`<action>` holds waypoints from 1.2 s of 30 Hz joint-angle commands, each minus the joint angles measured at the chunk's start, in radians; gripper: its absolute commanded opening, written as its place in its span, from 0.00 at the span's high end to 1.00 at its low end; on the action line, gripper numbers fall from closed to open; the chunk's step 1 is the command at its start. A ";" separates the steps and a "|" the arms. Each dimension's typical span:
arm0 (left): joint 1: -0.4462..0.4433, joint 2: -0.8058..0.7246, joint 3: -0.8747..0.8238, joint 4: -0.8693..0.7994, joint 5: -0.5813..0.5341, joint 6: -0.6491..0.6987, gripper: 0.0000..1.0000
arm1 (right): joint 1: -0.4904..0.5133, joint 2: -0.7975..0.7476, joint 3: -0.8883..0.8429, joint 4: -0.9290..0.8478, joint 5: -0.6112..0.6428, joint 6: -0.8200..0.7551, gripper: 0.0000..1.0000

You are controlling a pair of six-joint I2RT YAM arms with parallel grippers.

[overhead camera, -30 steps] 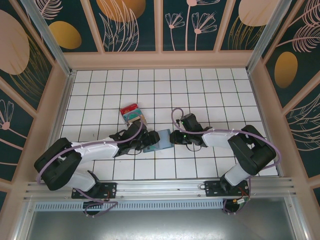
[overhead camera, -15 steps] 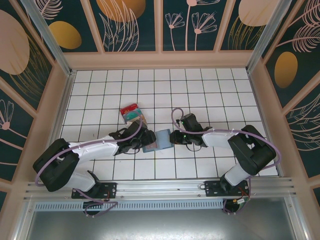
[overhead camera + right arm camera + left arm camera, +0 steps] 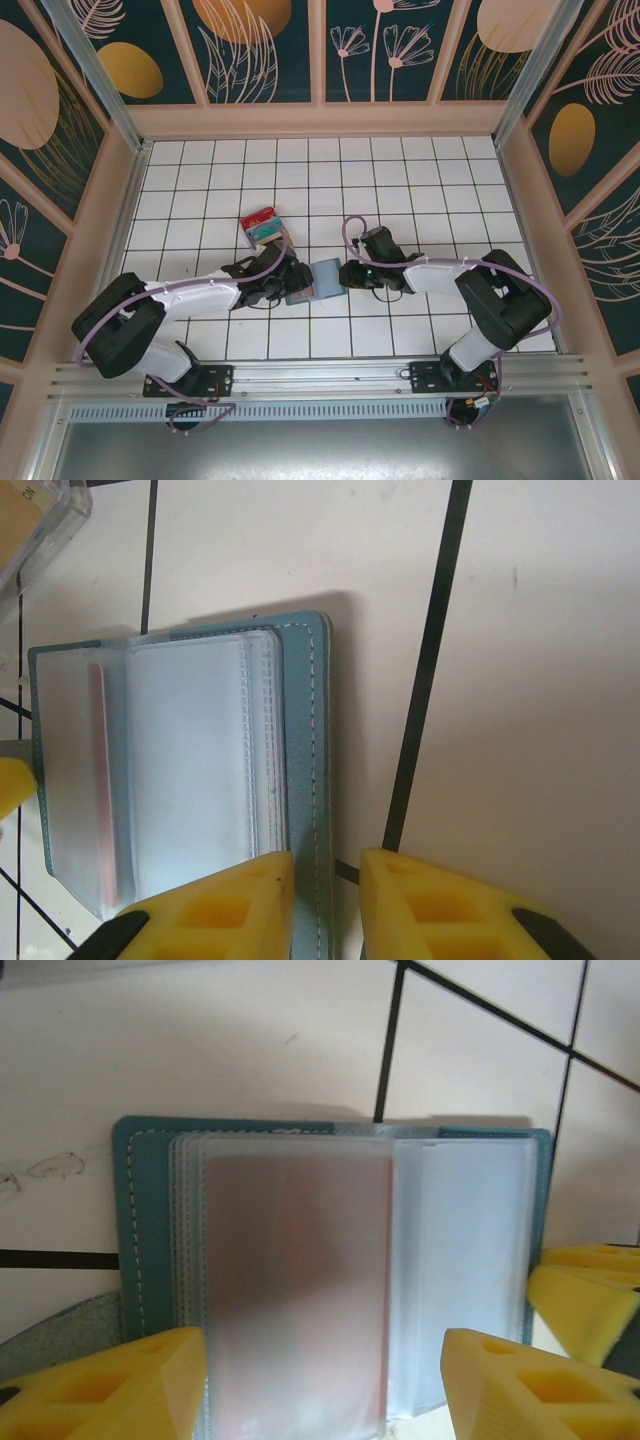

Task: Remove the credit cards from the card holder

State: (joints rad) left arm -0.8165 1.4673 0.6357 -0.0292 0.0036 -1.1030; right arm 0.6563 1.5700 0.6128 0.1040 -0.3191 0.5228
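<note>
Two pincers meet at one open card holder (image 3: 318,281), mid-counter (image 3: 400,180).
Top view: the holder lies flat between left pincer (image 3: 292,274) and right pincer (image 3: 345,277), long axis roughly left-right, left end tilted toward the arm bases. A stack of credit cards (image 3: 264,226) (red, teal, tan) sits apart, just beyond the left pincer. Left wrist view adds detail: clear sleeves (image 3: 465,1260) fanned open, a reddish card (image 3: 295,1290) inside the wide frosted one. Left pincer fingers are spread wide, one at each side of the holder's near edge, nothing pinched. Right wrist view: right pincer fingers nearly together, open around the stitched cover edge (image 3: 322,780), stitching running straight away from the camera.
</note>
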 commanded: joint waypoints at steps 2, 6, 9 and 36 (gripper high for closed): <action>-0.002 0.028 0.010 0.005 0.023 0.011 0.36 | 0.008 0.024 0.013 -0.032 -0.014 -0.002 0.75; -0.001 0.037 0.013 0.005 0.032 0.013 0.36 | 0.007 0.027 0.015 -0.029 -0.015 -0.004 0.75; -0.002 0.043 0.008 0.054 0.068 0.023 0.36 | 0.007 0.030 0.015 -0.028 -0.017 -0.003 0.75; -0.015 0.014 -0.003 0.147 0.113 0.049 0.02 | -0.014 -0.067 0.025 -0.080 0.071 -0.007 0.56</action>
State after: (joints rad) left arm -0.8268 1.5051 0.6460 0.1097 0.1127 -1.0618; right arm 0.6544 1.5520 0.6277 0.0788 -0.3107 0.5232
